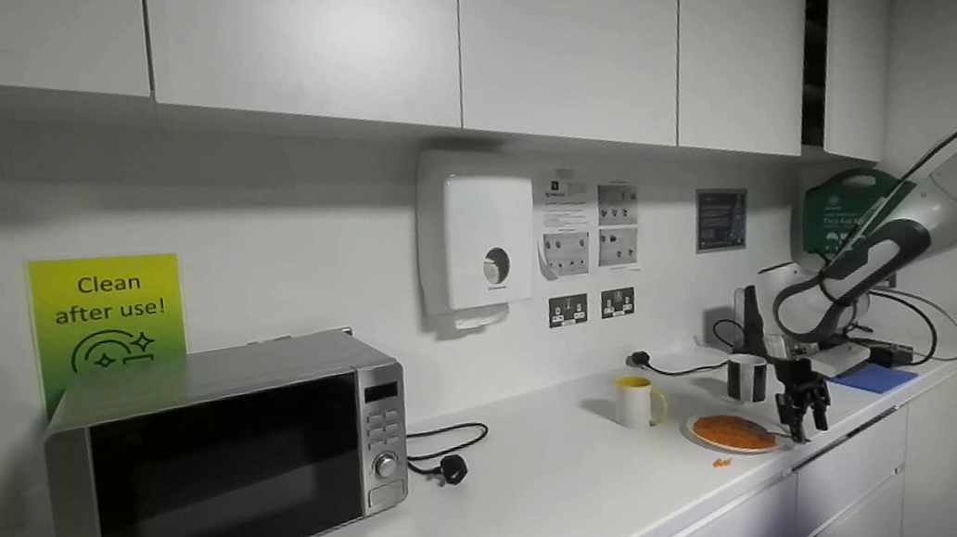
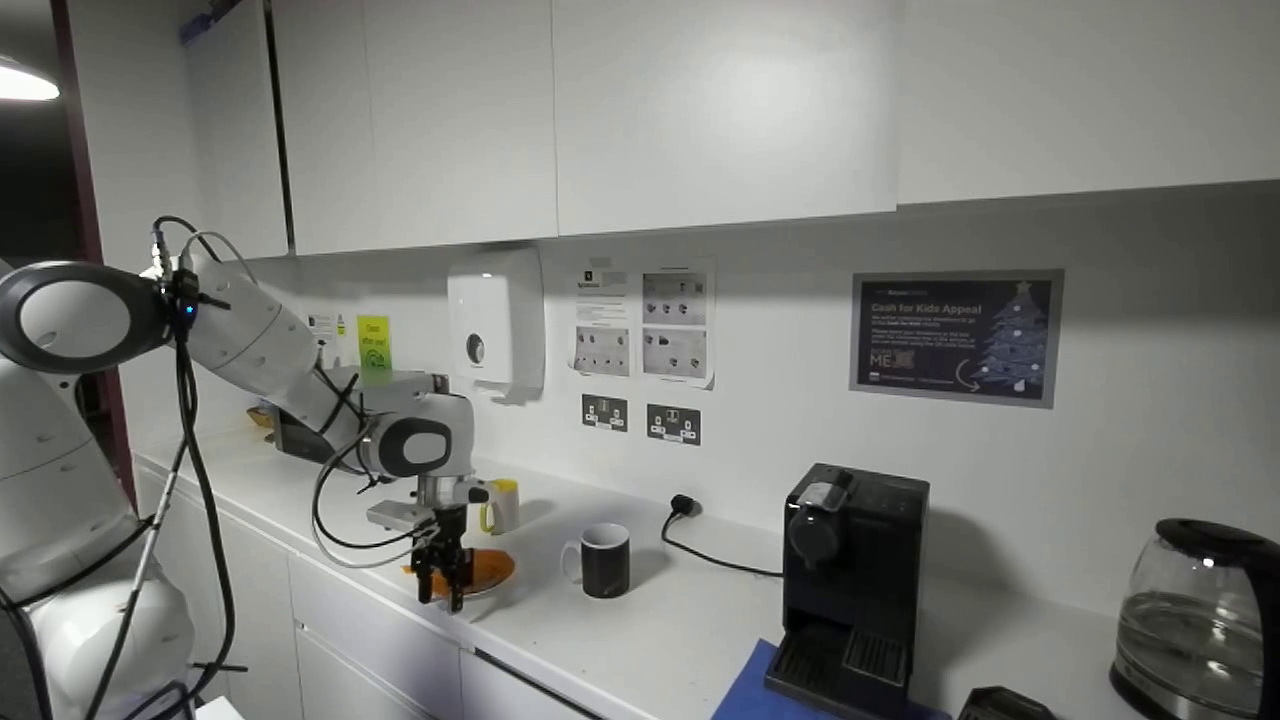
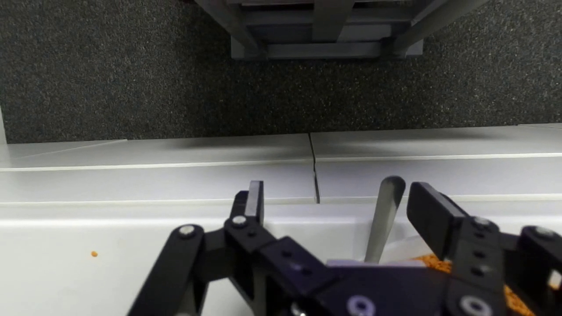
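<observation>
My gripper (image 3: 336, 191) is open, pointing down over the front of the white counter. Between its fingers stands a slim grey utensil handle (image 3: 384, 215) with a rounded end, much closer to the right-hand finger (image 3: 432, 215) in the wrist view; a narrow gap seems to separate them. The handle's lower part is hidden behind the gripper body. Beside the gripper (image 1: 810, 430) lies a white plate bearing orange food (image 1: 733, 432); in an exterior view the gripper (image 2: 440, 600) partly covers that orange food (image 2: 492, 568). Behind are a white-and-yellow mug (image 1: 635, 404) and a black-and-white mug (image 2: 606, 565).
Orange crumbs (image 1: 722, 463) lie on the counter by the plate. A microwave (image 1: 232, 476) sits farther along. Toward the opposite end are a black coffee machine (image 2: 855, 580), a blue mat (image 1: 873, 378) and a glass jug (image 2: 1185, 630). Cabinets (image 1: 568, 40) hang above.
</observation>
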Action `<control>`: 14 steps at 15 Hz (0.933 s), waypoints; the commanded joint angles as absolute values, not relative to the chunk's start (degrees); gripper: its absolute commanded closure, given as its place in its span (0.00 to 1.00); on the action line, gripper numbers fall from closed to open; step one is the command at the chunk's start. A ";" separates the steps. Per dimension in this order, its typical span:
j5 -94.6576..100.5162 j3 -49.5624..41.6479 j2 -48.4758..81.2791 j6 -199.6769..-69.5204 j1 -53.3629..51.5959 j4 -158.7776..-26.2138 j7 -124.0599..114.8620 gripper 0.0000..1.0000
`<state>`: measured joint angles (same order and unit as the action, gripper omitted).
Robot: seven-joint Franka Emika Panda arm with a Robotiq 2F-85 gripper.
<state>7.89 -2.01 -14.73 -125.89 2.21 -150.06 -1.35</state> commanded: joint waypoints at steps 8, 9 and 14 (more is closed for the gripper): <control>7.57 -2.13 -16.89 -124.79 2.42 -151.22 0.18 0.94; 7.70 -2.09 -16.88 -124.70 2.44 -151.20 0.12 1.00; 8.23 -1.95 -16.77 -124.28 2.45 -151.08 0.15 0.93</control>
